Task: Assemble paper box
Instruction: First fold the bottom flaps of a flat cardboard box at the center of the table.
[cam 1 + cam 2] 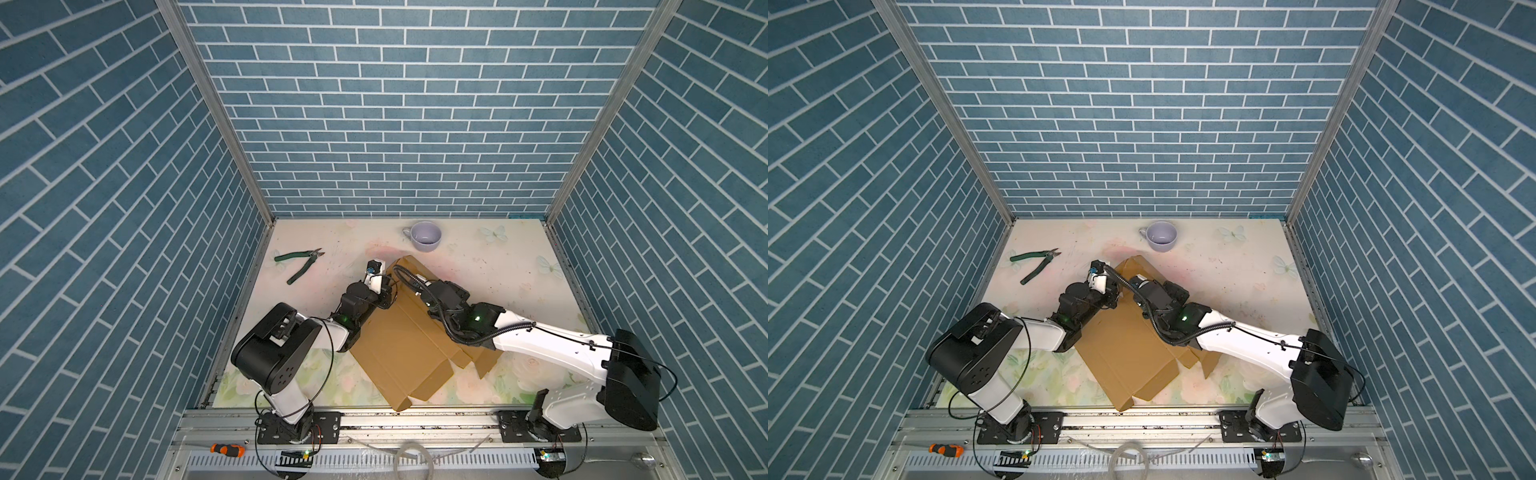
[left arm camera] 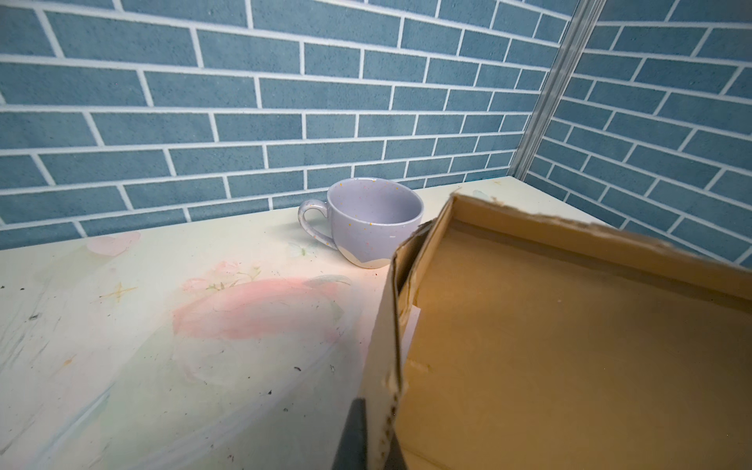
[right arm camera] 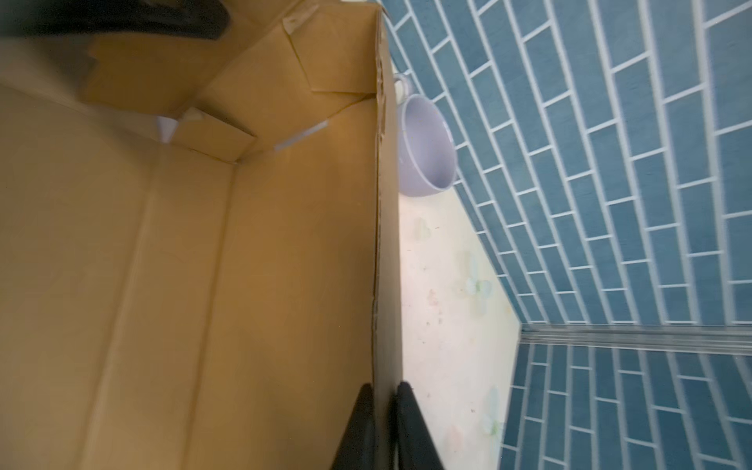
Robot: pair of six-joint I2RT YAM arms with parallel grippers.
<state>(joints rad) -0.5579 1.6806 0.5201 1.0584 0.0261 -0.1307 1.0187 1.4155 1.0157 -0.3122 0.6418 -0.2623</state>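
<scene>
The paper box [image 1: 399,345] [image 1: 1125,349] is brown corrugated cardboard, lying slantwise in the middle of the table with its far walls folded up and its flaps spread near the front edge. My left gripper [image 1: 388,291] [image 2: 378,427] is shut on the box's left upright wall [image 2: 386,325]. My right gripper [image 1: 417,284] [image 3: 384,386] has one dark finger [image 3: 362,423] on the inner face of the far wall [image 3: 386,244] and the other on its outer face, pinching it. In the right wrist view the box's inside [image 3: 162,264] shows folded corner tabs.
A lilac cup [image 1: 424,236] [image 2: 374,224] stands just beyond the box's far corner near the back wall. Green-handled pliers [image 1: 301,262] lie at the back left. An orange screwdriver [image 1: 226,449] rests on the front rail. Blue brick walls enclose three sides.
</scene>
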